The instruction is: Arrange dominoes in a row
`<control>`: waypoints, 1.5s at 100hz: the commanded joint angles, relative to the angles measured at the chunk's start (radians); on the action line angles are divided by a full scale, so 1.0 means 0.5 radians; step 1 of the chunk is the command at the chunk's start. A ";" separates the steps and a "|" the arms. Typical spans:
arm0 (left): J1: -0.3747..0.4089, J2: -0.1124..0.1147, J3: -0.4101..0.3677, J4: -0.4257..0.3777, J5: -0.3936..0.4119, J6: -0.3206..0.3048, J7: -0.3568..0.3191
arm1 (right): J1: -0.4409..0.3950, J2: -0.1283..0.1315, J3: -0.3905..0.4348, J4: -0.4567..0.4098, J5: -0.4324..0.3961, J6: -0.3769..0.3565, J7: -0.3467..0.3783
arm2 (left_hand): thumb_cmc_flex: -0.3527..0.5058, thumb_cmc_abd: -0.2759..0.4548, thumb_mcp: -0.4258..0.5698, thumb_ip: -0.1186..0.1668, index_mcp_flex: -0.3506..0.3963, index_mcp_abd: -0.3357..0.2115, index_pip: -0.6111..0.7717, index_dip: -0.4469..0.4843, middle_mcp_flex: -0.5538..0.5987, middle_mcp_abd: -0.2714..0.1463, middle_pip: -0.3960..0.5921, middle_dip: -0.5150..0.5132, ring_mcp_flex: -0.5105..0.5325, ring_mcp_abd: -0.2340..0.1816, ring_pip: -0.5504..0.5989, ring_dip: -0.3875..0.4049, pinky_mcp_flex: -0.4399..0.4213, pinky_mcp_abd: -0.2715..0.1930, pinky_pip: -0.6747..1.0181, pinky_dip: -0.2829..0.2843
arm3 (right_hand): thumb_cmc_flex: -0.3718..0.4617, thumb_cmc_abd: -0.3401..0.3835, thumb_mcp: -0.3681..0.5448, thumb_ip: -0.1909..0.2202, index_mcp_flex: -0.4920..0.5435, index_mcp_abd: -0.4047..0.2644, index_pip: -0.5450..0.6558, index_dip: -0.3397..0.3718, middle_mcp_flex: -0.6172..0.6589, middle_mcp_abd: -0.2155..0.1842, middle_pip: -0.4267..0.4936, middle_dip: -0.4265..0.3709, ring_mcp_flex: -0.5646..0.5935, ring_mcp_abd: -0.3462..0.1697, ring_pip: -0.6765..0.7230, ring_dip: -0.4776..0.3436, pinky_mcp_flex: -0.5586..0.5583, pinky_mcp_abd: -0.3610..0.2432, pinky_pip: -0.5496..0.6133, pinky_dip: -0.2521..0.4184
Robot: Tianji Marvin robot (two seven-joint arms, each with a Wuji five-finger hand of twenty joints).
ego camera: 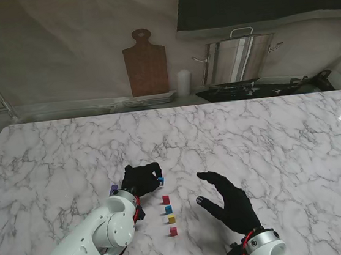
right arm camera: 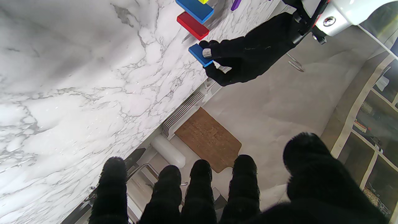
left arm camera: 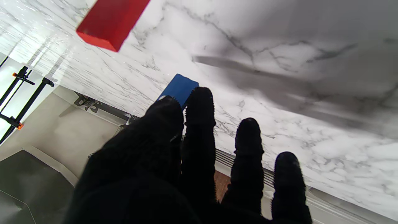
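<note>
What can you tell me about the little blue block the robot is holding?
The blue domino is a small, flat, smooth rectangular block, solid bright blue like painted wood or plastic. The left hand pinches it between the tips of its black-gloved fingers, at the far end of the row, just beyond the red domino. Whether it touches the marble table cannot be told.

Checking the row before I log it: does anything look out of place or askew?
Two purple dominoes lie apart from the row, left of it by the left robot hand, which holds a blue domino.
</note>
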State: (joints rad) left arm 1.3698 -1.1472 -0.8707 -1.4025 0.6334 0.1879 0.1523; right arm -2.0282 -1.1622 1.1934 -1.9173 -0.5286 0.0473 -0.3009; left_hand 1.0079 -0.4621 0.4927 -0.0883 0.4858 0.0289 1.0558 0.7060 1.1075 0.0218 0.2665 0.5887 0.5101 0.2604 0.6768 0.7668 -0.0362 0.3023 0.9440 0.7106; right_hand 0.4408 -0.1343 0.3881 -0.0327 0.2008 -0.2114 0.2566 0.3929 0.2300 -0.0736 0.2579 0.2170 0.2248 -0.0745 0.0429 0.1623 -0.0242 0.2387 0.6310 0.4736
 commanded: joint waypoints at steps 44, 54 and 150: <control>-0.009 -0.039 0.054 0.078 -0.086 -0.003 0.013 | -0.007 0.001 -0.011 -0.003 -0.008 0.011 0.006 | 0.173 0.093 -0.218 -0.011 0.117 -0.068 0.116 -0.131 0.016 -0.054 0.034 0.054 -0.077 -0.052 0.039 0.037 -0.076 0.003 0.026 0.014 | 0.051 0.072 -0.026 0.058 -0.064 -0.035 0.012 0.027 -0.057 -0.023 0.023 0.008 -0.022 -0.052 -0.037 -0.025 -0.010 -0.070 0.020 0.031; -0.024 -0.046 0.073 0.097 -0.108 -0.002 0.016 | -0.006 0.001 -0.013 -0.002 -0.007 0.012 0.007 | 0.176 0.096 -0.222 -0.008 0.111 -0.077 0.122 -0.141 0.016 -0.061 0.015 0.031 -0.077 -0.060 0.039 0.034 -0.075 0.001 0.027 0.014 | 0.050 0.073 -0.026 0.058 -0.062 -0.036 0.013 0.028 -0.058 -0.024 0.022 0.008 -0.021 -0.052 -0.036 -0.025 -0.010 -0.069 0.020 0.031; 0.000 -0.038 0.053 0.067 -0.146 0.000 -0.034 | 0.000 0.001 -0.013 0.007 -0.009 0.007 0.007 | 0.164 0.083 -0.204 0.020 0.134 0.103 -0.004 0.021 0.033 0.013 0.069 0.011 -0.083 -0.047 0.060 0.050 -0.093 0.000 0.037 0.019 | 0.050 0.072 -0.027 0.058 -0.064 -0.035 0.012 0.026 -0.060 -0.022 0.022 0.007 -0.023 -0.053 -0.037 -0.025 -0.009 -0.070 0.020 0.031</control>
State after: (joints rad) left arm 1.3657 -1.1672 -0.8449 -1.3657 0.5617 0.1891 0.1525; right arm -2.0251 -1.1613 1.1872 -1.9160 -0.5312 0.0476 -0.2983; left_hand 1.0442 -0.4416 0.3721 -0.0883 0.5228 0.0742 1.0417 0.6918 1.1064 0.0249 0.2856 0.6000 0.4728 0.2476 0.6921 0.7782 -0.0596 0.3023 0.9440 0.7100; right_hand 0.4408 -0.1344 0.3882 -0.0327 0.2008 -0.2114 0.2566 0.3929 0.2300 -0.0736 0.2579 0.2170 0.2248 -0.0745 0.0429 0.1623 -0.0242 0.2387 0.6310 0.4736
